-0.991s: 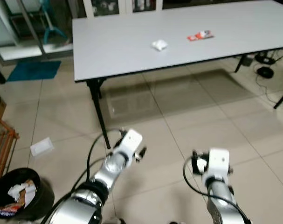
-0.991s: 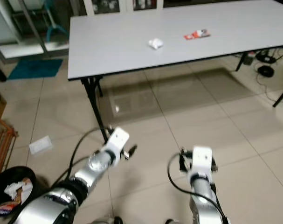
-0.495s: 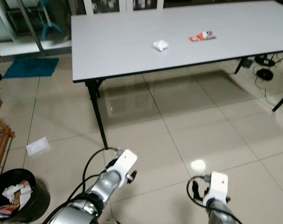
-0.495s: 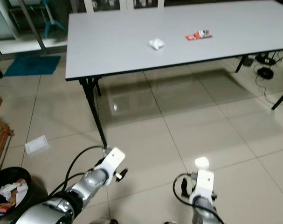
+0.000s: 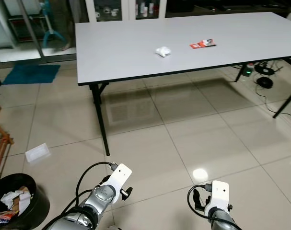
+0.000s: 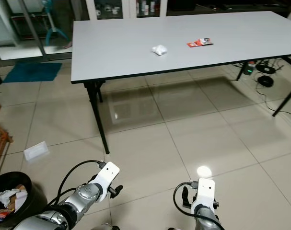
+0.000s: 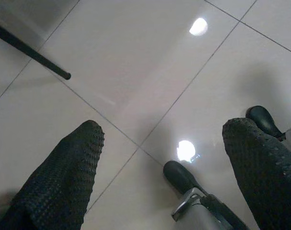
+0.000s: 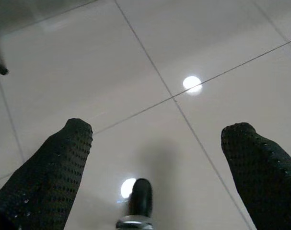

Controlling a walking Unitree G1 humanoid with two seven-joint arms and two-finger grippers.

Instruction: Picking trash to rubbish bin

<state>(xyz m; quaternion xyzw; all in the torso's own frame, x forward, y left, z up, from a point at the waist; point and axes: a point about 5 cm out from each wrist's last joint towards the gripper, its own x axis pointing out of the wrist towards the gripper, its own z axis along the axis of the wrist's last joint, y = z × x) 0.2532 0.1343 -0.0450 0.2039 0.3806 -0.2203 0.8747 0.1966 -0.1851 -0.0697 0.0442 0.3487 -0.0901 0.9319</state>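
Trash (image 5: pixel 163 51) on table (image 5: pixel 111 52), seemingly far from grippers.

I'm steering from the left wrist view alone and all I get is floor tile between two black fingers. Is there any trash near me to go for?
Observer: Yes. A crumpled white paper lies on the grey table ahead of you.
Operator: Anything else up there?
Observer: A red wrapper lies on the table too, to the right of the paper and apart from it.
Operator: Anything on the floor?
Observer: A flat white piece lies on the tiles to your left, short of the table leg.
Operator: And the bin?
Observer: The black bin stands low on your left, with trash already in it.
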